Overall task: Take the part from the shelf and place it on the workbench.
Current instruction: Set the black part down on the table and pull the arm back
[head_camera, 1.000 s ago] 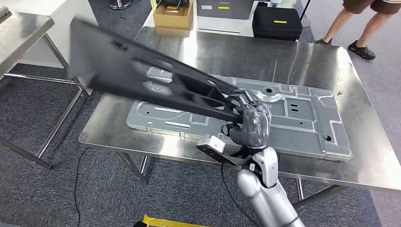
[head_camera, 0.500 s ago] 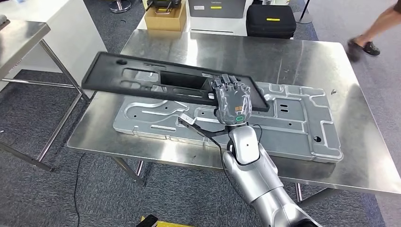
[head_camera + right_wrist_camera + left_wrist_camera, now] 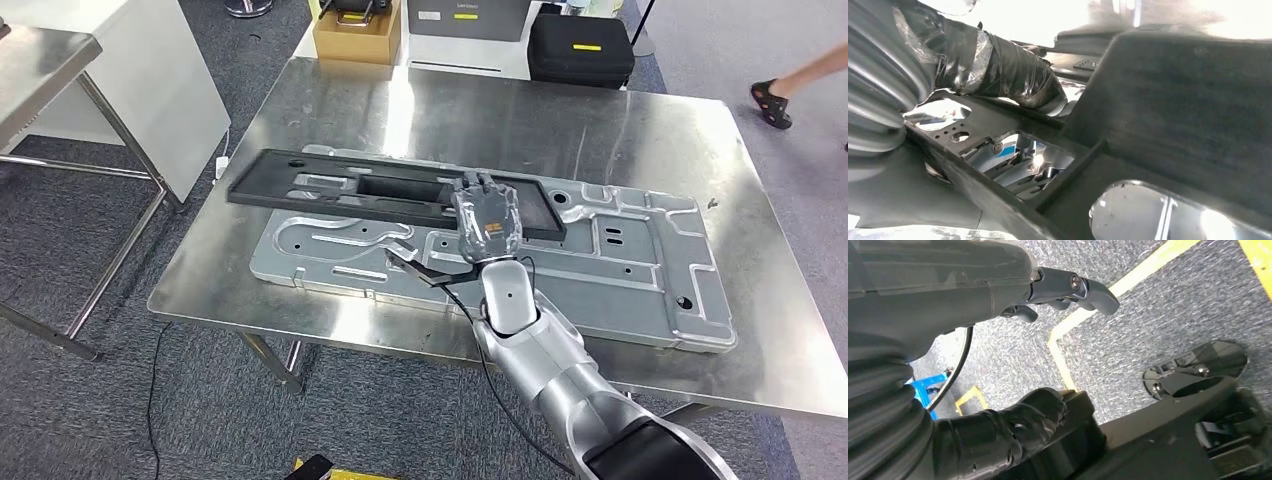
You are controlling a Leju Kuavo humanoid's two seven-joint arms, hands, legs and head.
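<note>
One long black frame part (image 3: 390, 190) lies low over the grey stamped panel (image 3: 640, 270) on your steel surface (image 3: 560, 110), your right hand (image 3: 485, 220) gripping its near edge; placement is nearly done, so release gently next.

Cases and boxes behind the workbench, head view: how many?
3, along the far edge: a cardboard box on the left, a grey case in the middle, a black case on the right. More may lie out of frame.

Right hand (image 3: 485, 222) fingers (image 3: 478, 185) on top of black part (image 3: 380, 192)
</note>
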